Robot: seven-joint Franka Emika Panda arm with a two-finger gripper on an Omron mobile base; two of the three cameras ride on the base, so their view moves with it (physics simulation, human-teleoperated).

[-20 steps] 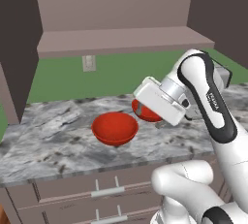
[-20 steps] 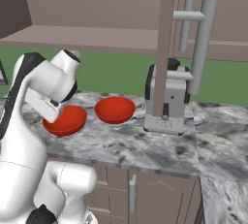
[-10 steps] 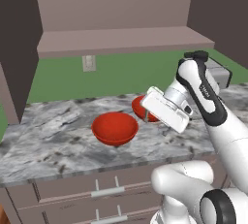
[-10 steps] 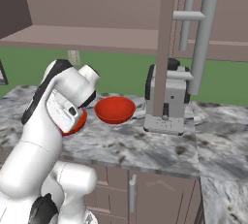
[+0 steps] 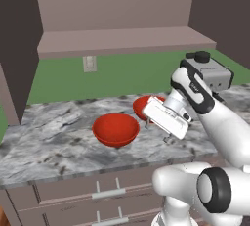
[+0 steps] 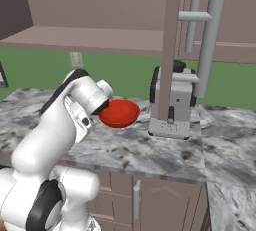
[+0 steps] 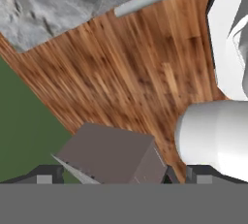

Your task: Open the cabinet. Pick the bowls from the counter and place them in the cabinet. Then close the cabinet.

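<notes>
two dark fingertips (image 7: 46,173) sit far apart at the bottom of the hand view, so the gripper (image 7: 121,174) is spread wide w/ nothing between the jaws. hand cam looks down past the counter edge at wood floor (image 7: 131,77), a green wall patch and a brown cabinet corner (image 7: 111,157).

in the left base view the white hand (image 5: 166,120) is tilted, held over the front part of the counter (image 5: 53,142), just right of the nearer bowl (image 5: 115,129) and in front of the farther bowl (image 5: 144,106); can't tell if it touches either. both bowls are red, upright, resting on the marbled slab, close together but apart. in the right base view one bowl (image 6: 120,113) shows past the arm's wrist, the arm covering the rest.

coffee machine (image 6: 172,105) stands on the counter right of the bowls. above, the cabinet (image 5: 122,39) is open: inner shelf bare, left door (image 5: 17,49) swung out, right door edge-on w/ its grey bar handle (image 6: 210,40) in front of the machine. drawer fronts (image 5: 105,191) w/ short silver handles sit under the counter.
</notes>
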